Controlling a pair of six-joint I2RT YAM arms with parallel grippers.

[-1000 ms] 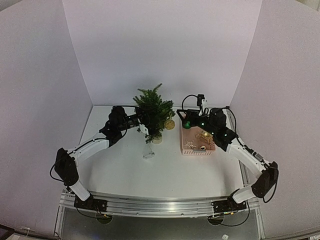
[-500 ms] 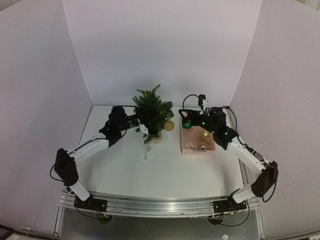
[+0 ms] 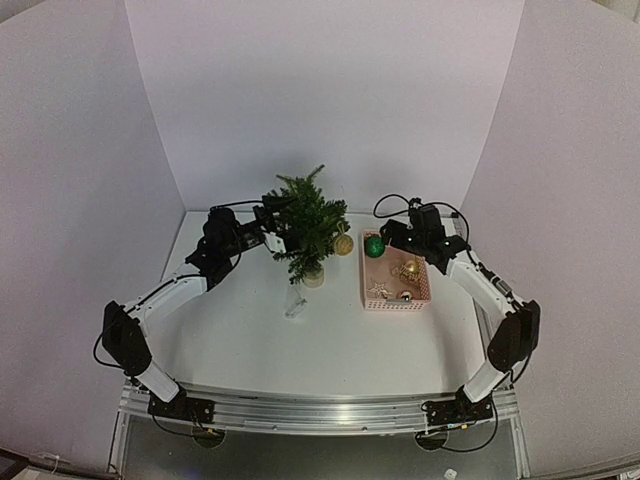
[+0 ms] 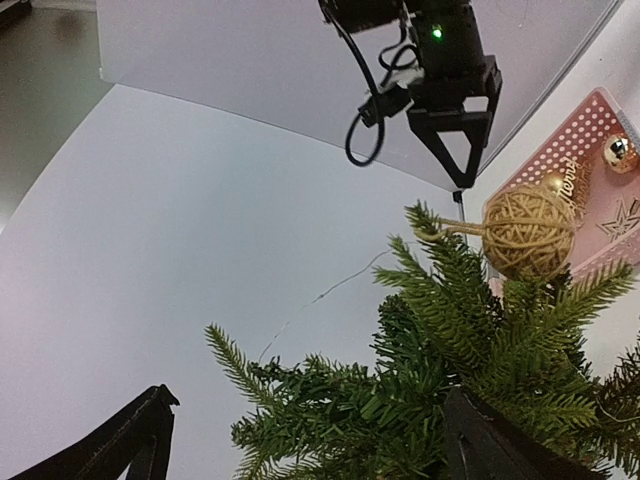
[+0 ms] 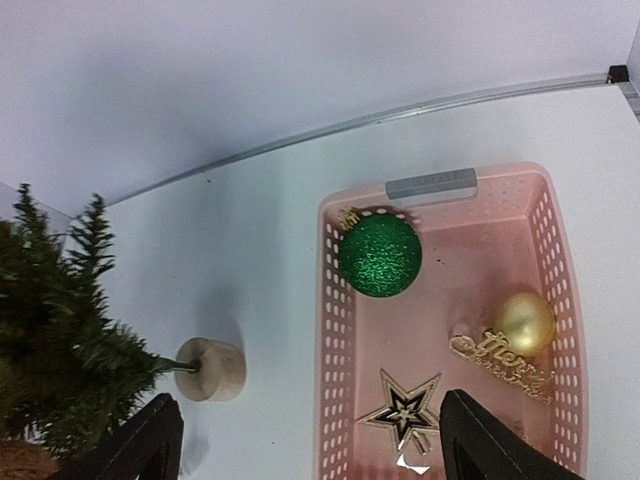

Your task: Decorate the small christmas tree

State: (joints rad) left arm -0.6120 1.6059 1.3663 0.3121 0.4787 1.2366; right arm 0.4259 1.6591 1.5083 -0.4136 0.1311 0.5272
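The small christmas tree [image 3: 305, 222] stands at the table's middle back on its pale round base [image 3: 313, 278]. A twine ball [image 3: 343, 243] hangs on its right side. My left gripper [image 3: 272, 222] is open at the tree's upper left; in the left wrist view its wide-apart jaws [image 4: 310, 445] have branches [image 4: 400, 400] between them, with the twine ball [image 4: 528, 232] beyond. My right gripper [image 3: 387, 234] is open and empty above the far end of the pink basket [image 3: 425, 290]. The right wrist view [image 5: 320, 440] shows a green glitter ball [image 5: 380, 255], a gold ball [image 5: 524, 322], a star [image 5: 405, 410] and gold lettering [image 5: 500, 365] in the basket.
A small clear item [image 3: 296, 303] lies on the table in front of the tree. White walls close in the back and both sides. In the right wrist view the tree's base [image 5: 212, 369] stands just left of the basket's wall [image 5: 335, 380].
My right gripper has drawn back slightly to the right, and the green ball still lies in the basket. My left gripper has risen to the tree's upper left.
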